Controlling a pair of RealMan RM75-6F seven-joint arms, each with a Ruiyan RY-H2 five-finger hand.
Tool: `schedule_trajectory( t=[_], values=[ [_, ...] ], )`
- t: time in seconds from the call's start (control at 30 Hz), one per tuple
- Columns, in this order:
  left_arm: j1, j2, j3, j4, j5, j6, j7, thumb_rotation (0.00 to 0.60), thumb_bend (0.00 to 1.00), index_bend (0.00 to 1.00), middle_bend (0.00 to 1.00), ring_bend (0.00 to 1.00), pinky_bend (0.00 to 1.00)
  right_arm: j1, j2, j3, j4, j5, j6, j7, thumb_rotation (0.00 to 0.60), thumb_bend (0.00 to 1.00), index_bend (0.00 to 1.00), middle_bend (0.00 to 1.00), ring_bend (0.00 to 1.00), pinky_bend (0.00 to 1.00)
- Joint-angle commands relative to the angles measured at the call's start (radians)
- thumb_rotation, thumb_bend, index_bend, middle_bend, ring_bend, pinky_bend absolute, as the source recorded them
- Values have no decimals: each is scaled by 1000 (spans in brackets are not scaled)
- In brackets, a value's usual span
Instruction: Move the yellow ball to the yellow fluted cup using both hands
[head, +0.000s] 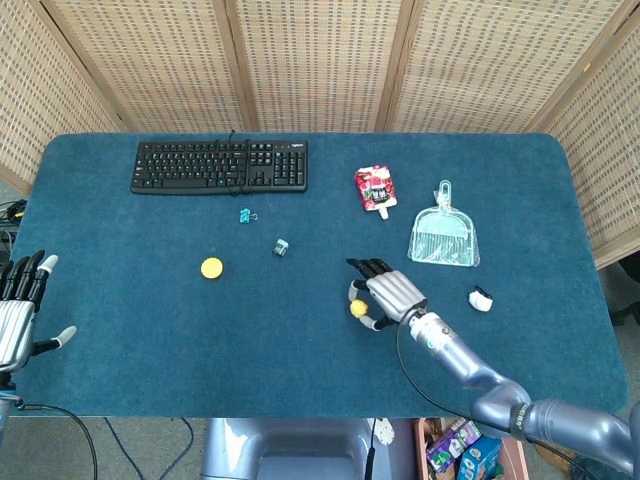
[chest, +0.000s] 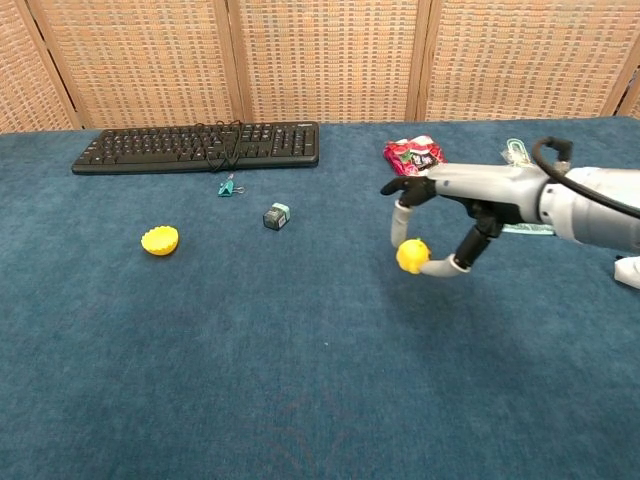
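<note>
My right hand (head: 383, 295) (chest: 447, 210) pinches the yellow ball (head: 358, 308) (chest: 411, 256) between thumb and a finger and holds it above the table, right of centre. The yellow fluted cup (head: 211, 267) (chest: 160, 240) stands on the blue cloth well to the left of the ball. My left hand (head: 20, 305) hangs open off the table's left edge, seen only in the head view, with nothing in it.
A black keyboard (head: 219, 166) (chest: 198, 146) lies at the back left. A teal clip (head: 244, 214) and a small grey block (head: 281, 247) lie between it and the cup. A red pouch (head: 375, 189), a clear green dustpan (head: 444, 236) and a small white object (head: 481, 299) lie to the right.
</note>
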Motion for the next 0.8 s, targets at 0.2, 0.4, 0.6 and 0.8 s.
schedule_trajectory(
  t=[0.2,0.4,0.6,0.8],
  values=[
    [-10,19,-5,4,-15,-28,-50,600,0,0,0,0,0,215,-156,53,98,170,-104,-180,600,383,491,0,0,0],
    [-15,34,-9,3,-25,-43,-82,600,0,0,0,0,0,309,-272,33,196,274,-84,-316,600,382,491,0,0,0],
    [-17,44,-9,4,-27,-51,-108,600,0,0,0,0,0,363,-346,13,253,362,-61,-404,600,382,491,0,0,0],
    [-19,51,-9,5,-26,-53,-123,600,0,0,0,0,0,380,-353,-7,259,419,-47,-446,600,161,303,0,0,0]
  ],
)
